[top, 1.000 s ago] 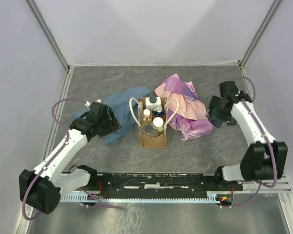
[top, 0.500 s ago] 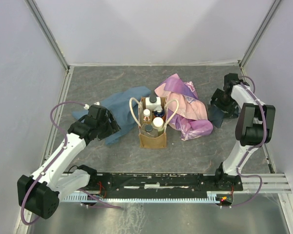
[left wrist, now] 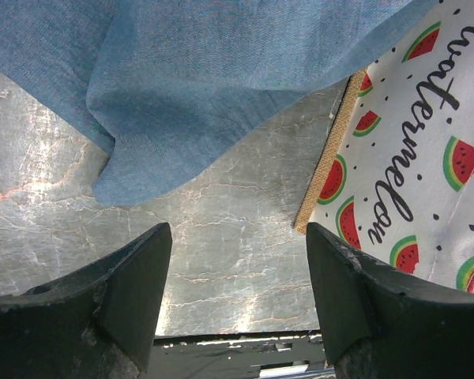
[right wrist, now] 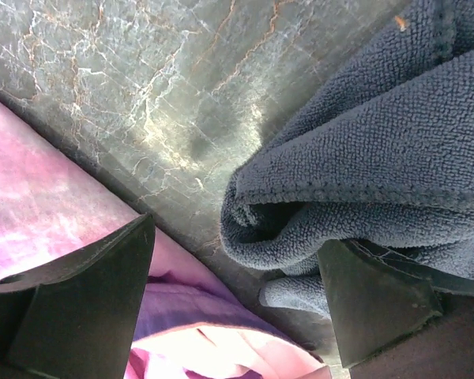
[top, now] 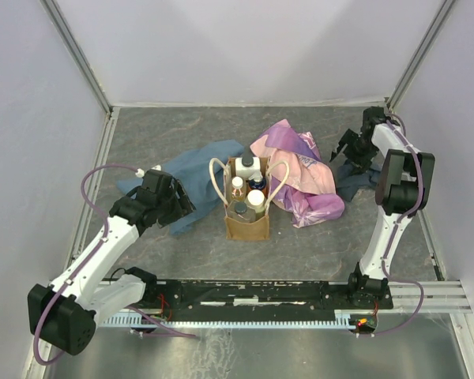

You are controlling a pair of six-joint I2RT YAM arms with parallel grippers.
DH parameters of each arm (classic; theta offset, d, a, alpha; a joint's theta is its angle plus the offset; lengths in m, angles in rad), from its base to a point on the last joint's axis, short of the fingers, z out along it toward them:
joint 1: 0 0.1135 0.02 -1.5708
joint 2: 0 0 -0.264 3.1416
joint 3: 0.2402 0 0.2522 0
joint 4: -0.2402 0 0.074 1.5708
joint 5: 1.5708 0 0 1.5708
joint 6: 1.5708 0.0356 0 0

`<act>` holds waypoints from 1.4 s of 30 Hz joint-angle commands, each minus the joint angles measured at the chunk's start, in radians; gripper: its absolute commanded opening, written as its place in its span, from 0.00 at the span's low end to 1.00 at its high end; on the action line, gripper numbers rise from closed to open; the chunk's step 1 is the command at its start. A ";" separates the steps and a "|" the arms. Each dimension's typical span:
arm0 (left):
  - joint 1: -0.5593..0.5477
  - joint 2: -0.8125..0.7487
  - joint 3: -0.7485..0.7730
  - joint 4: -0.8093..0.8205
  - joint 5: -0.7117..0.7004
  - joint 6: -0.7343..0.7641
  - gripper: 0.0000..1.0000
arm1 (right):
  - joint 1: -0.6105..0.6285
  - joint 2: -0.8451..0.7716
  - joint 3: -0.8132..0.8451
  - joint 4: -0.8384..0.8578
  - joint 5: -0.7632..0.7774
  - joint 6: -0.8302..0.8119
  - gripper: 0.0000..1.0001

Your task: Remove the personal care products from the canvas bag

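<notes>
The tan canvas bag [top: 247,221] with cream loop handles stands upright at the table's middle. It holds the personal care products: a white bottle with a dark cap [top: 249,166], an orange one with a blue cap [top: 257,183], cream-capped ones [top: 255,198] and a dark-lidded jar [top: 239,209]. My left gripper [top: 176,199] is open and empty, low over the table left of the bag. The bag's watermelon-print side [left wrist: 415,150] shows in the left wrist view, right of that gripper [left wrist: 237,296]. My right gripper [top: 348,148] is open and empty at the far right, well away from the bag.
A blue cloth [top: 201,170] lies left of the bag and fills the top of the left wrist view [left wrist: 221,71]. A pink-purple cloth [top: 300,174] lies right of the bag. A dark grey towel [right wrist: 363,158] lies by my right gripper [right wrist: 237,292], next to that cloth [right wrist: 55,221]. Walls enclose the table.
My right arm has moved toward the far side of the table, lowering its open gripper beside the pink cloth's edge. My left arm shifted slightly at first, then held still.
</notes>
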 commanded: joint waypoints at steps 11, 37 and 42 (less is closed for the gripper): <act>-0.005 0.022 0.042 -0.002 0.017 -0.028 0.76 | -0.226 -0.020 -0.106 -0.112 0.338 0.062 0.86; -0.006 0.019 0.021 0.032 0.040 -0.036 0.76 | 0.216 -0.264 0.005 -0.131 -0.053 -0.209 0.89; -0.006 0.020 0.020 0.028 0.046 -0.040 0.76 | 0.331 -0.217 0.035 -0.114 -0.089 -0.211 0.90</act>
